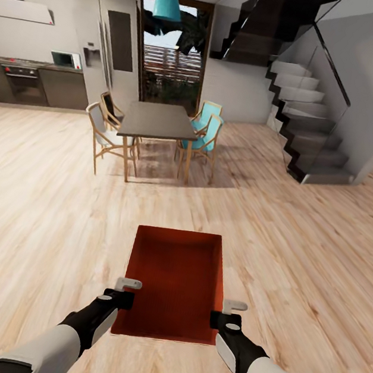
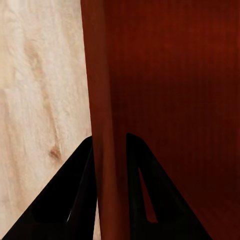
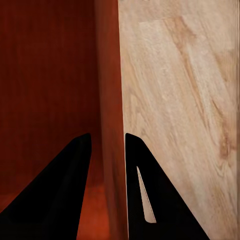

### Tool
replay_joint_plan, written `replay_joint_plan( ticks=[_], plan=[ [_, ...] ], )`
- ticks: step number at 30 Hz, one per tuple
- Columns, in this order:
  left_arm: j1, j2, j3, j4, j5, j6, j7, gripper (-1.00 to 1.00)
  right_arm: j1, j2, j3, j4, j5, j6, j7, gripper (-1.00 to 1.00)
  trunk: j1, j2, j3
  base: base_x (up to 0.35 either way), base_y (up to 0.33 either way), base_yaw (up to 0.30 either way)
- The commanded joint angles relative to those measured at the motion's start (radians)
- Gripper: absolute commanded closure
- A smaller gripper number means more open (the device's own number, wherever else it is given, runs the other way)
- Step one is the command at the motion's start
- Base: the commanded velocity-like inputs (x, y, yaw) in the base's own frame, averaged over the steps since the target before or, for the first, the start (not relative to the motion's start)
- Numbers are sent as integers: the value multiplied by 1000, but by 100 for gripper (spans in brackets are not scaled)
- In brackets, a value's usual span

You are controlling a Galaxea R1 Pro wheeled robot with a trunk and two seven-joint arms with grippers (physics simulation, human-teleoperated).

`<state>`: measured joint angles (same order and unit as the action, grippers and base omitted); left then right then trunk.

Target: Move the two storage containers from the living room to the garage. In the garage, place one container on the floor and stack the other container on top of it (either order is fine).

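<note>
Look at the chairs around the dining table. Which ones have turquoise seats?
The two chairs on the table's right side, the near one and the one behind it. The left-side chairs are pale or dark instead.

Light wood-plank floor (image 1: 39,205) throughout. Dining table (image 1: 156,120), dark grey top, wooden legs, mid-room. Four wooden chairs: two with teal seats (image 1: 204,135) on one side, one pale and one dark on the other. Teal pendant lamp (image 1: 168,3) above. Dark staircase (image 1: 307,130) with glass balustrade. Kitchen run: oven (image 1: 20,77), microwave (image 1: 65,59), grey refrigerator (image 1: 106,47). Glazed door (image 1: 171,57) behind table.
</note>
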<state>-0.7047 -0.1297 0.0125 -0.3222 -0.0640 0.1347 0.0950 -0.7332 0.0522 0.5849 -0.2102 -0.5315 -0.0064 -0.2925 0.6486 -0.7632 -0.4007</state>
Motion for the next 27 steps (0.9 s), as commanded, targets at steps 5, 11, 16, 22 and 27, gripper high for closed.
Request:
replay_joint_plan(
  ticks=[5, 11, 16, 22, 27],
  plan=[
    [1, -1, -17, -1, -3, 6, 8, 100, -2, 0, 1, 2, -2, -3, -14, 100, 1, -1, -1, 323, 0, -286],
    [1, -1, -17, -1, -3, 6, 8, 100, -2, 1, 1, 2, -2, -3, -14, 100, 1, -1, -1, 323, 0, -288],
    [1, -1, -17, -1, -3, 6, 8, 100, -2, 1, 1, 2, -2, -3, -14, 100, 1, -1, -1, 323, 0, -288],
    [1, -1, -17, -1, -3, 6, 8, 100, -2, 1, 1, 2, -2, -3, -14, 100, 1, -1, -1, 323, 0, -288],
    [1, -1, -17, -1, -3, 6, 8, 100, -2, 1, 1, 2, -2, -3, -14, 100, 1, -1, -1, 323, 0, -288]
  ],
)
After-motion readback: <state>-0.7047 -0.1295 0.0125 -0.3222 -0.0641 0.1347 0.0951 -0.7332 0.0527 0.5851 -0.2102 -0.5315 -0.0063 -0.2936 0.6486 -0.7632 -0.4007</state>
